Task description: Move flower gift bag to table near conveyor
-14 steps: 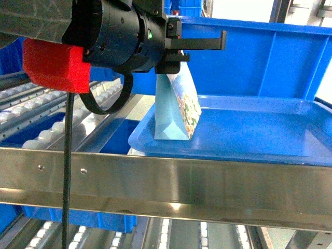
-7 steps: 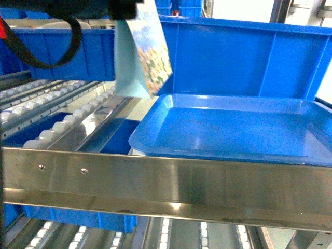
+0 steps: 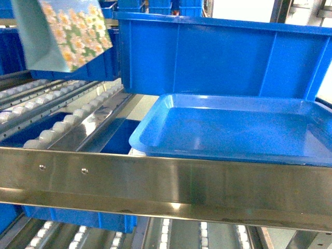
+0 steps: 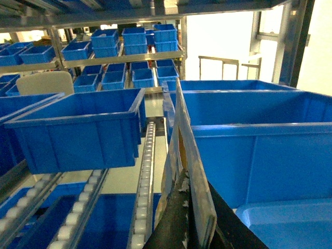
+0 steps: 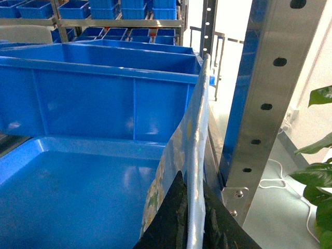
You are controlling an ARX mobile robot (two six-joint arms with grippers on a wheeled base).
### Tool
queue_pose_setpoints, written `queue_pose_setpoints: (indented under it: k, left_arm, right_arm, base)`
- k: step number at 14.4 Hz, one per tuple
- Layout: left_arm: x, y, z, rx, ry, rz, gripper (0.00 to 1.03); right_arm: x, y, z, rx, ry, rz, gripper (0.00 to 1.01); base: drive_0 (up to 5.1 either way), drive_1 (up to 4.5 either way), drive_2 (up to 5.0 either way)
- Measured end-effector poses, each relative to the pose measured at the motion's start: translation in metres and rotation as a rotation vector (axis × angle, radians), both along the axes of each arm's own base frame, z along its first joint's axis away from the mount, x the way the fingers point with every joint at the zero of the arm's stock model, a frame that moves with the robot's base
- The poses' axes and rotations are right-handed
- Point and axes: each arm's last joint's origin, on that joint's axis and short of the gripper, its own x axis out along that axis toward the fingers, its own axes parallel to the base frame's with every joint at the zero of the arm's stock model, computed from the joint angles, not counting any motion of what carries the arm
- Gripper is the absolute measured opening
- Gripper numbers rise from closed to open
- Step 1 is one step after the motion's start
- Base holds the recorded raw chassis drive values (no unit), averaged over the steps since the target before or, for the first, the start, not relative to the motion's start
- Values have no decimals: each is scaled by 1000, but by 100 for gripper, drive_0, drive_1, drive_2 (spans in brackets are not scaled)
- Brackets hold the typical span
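Now the flower gift bag [image 3: 65, 33] hangs tilted in the air at the head view's upper left, above the conveyor [image 3: 67, 122] rollers and left of the blue tray [image 3: 233, 129]. In the left wrist view the left gripper [image 4: 189, 218] is clamped on a bag's upper edge. The right gripper [image 5: 192, 218] pinches a second bag [image 5: 194, 155] over the tray.

Left gripper [image 4: 188, 220] is clamped on the edge of a bag [image 4: 182, 155]. Right gripper [image 5: 192, 220] is likewise pinched on a thin flowered sheet [image 5: 193, 155], fingers dark.
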Motion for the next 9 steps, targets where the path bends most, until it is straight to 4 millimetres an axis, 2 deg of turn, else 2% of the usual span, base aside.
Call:
queue_pose_setpoints:
  k: [3,7,9]
  left_arm:
    - [-34,14,4,-10,-35,34,2]
    - [-82,35,-25,22,-13,61,2]
    - [-91,36,-30,30,-10,66,2]
  right_arm:
    - [0,0,0,0,0,0,3]
    - [0,0,0,0,0,0,3]
    - [0,0,0,0,0,0,3]
  base:
    - [0,0,0]
    - [0,0,0]
    - [0,0,0]
